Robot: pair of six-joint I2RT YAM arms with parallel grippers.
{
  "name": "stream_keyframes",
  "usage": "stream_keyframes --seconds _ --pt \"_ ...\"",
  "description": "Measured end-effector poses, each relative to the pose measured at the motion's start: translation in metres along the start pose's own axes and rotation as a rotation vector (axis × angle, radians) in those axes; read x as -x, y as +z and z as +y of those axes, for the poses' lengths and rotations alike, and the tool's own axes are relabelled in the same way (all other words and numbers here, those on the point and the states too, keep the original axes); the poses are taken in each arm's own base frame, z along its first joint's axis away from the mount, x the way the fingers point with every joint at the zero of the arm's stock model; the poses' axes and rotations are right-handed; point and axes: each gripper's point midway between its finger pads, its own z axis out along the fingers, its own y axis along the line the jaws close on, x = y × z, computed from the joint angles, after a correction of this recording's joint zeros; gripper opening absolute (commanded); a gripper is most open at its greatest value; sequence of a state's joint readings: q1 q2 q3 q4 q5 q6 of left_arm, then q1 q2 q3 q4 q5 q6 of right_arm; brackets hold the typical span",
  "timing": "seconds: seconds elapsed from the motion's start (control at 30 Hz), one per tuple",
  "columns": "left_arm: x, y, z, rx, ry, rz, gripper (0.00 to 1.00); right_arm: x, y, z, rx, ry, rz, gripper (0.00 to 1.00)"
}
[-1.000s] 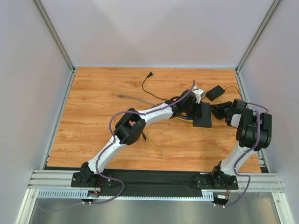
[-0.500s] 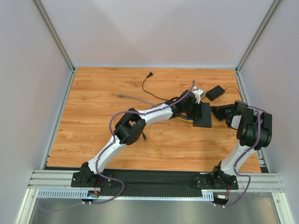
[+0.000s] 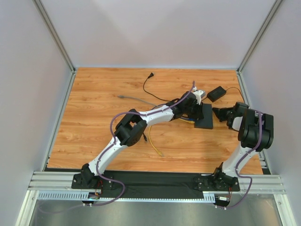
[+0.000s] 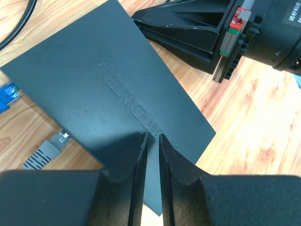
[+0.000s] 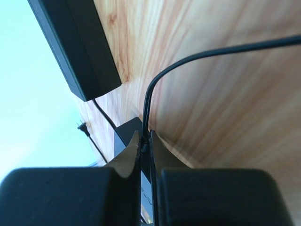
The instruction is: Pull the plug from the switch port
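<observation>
Change: right gripper (image 5: 145, 139) has just clenched on thin black cord (image 5: 146, 110), flat black rectangular switch (image 4: 108, 94) just beyond fingertips.
Left gripper (image 4: 151, 138): slightly parted, empty.
Meaning: pull looks possible.

The switch's (image 3: 206, 120) port edge is covered overhead by the left gripper (image 3: 196, 112), and the cord's (image 5: 221, 51) end beside it is hidden within the right gripper (image 5: 145, 141).
</observation>
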State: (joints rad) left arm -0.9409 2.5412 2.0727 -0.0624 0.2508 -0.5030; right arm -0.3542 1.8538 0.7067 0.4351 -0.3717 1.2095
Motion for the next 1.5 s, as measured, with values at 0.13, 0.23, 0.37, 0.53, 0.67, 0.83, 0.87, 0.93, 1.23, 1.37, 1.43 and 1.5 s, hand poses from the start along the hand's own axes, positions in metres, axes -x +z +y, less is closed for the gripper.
stream_keyframes --seconds 0.13,0.23,0.37,0.53,0.67,0.83,0.87,0.93,1.23,1.37,1.43,1.5 --pt "0.000 0.000 0.000 0.000 -0.016 -0.004 0.24 0.002 -0.002 0.000 -0.038 0.009 -0.033 0.00" --pt "-0.001 0.000 -0.001 0.000 -0.026 -0.007 0.23 0.004 -0.004 -0.002 -0.069 0.022 -0.056 0.00" --pt "-0.001 0.000 0.000 0.004 -0.033 -0.010 0.23 0.003 -0.004 -0.002 -0.110 0.038 -0.065 0.00" --pt "-0.001 0.000 0.000 0.010 -0.043 -0.011 0.23 0.004 -0.005 -0.003 -0.139 0.059 -0.094 0.00" --pt "0.000 -0.001 0.002 0.019 -0.048 -0.015 0.22 0.004 -0.001 -0.001 -0.172 0.062 -0.101 0.00" --pt "0.000 -0.001 0.002 0.021 -0.052 -0.016 0.22 0.003 0.000 0.001 -0.210 0.053 -0.107 0.00" --pt "0.000 -0.001 0.002 0.023 -0.052 -0.016 0.22 0.004 0.000 0.002 -0.221 0.040 -0.113 0.00" --pt "0.000 -0.001 0.002 0.023 -0.053 -0.016 0.22 0.003 0.001 0.003 -0.247 0.001 -0.120 0.00" --pt "0.001 -0.001 0.003 0.030 -0.056 -0.022 0.22 0.003 0.006 0.012 -0.402 -0.269 -0.122 0.00" --pt "0.001 -0.001 0.003 0.031 -0.057 -0.022 0.22 0.004 0.006 0.012 -0.440 -0.325 -0.144 0.00" --pt "0.001 -0.001 0.003 0.031 -0.058 -0.021 0.22 0.006 0.004 0.010 -0.456 -0.332 -0.172 0.00" --pt "0.001 -0.001 0.003 0.032 -0.059 -0.020 0.22 0.007 0.000 0.007 -0.471 -0.312 -0.202 0.00"
